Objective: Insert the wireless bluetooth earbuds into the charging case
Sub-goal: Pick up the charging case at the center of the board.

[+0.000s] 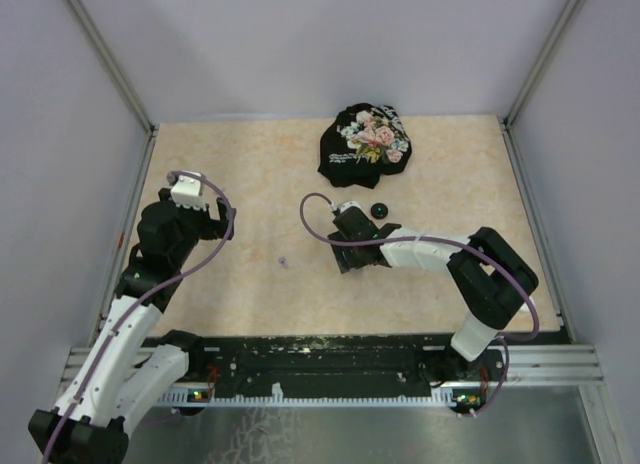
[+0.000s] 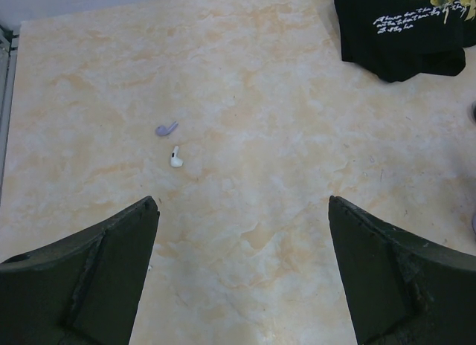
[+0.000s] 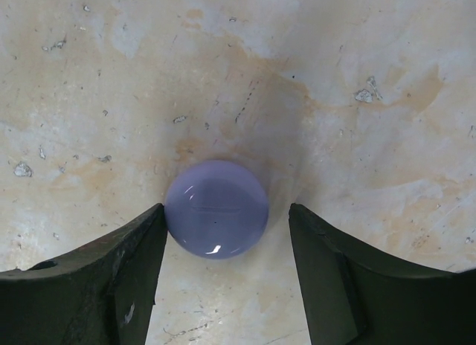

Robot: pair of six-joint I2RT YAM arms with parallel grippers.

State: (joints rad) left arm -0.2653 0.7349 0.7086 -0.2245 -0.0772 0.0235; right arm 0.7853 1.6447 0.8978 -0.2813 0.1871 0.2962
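**Open right gripper (image 3: 225,209) straddling a round glossy lavender puck (image 3: 216,204)**

In the right wrist view we see the right gripper's two dark fingers (image 3: 111,278) spread apart, one on each side of the puck. The finger on the left of that view appears to touch the puck's edge. The other finger stands clear of it, with bare table showing between them. The puck sits flat on the pale marbled tabletop (image 1: 250,164). We see only its smooth, shiny top, so we cannot tell what it holds.

From the top camera, the right arm reaches toward the middle of the table and covers the lavender puck. A small round black puck (image 1: 378,210) lies just beside the gripper, on the far side. We cannot tell whether it is open or shut. Beyond it, near the back edge, a black cloth with a floral print (image 1: 365,144) lies crumpled.

The left gripper (image 2: 242,201) hangs above the table with its fingers wide apart, holding nothing. Ahead of it, a lavender comma-shaped earbud (image 2: 166,128) and a white comma-shaped earbud (image 2: 176,158) lie just beside each other without touching. Both rest on the bare tabletop, not in any case. In the top view they lie by the left gripper's fingers, mostly hidden by them, to the left of the right gripper.
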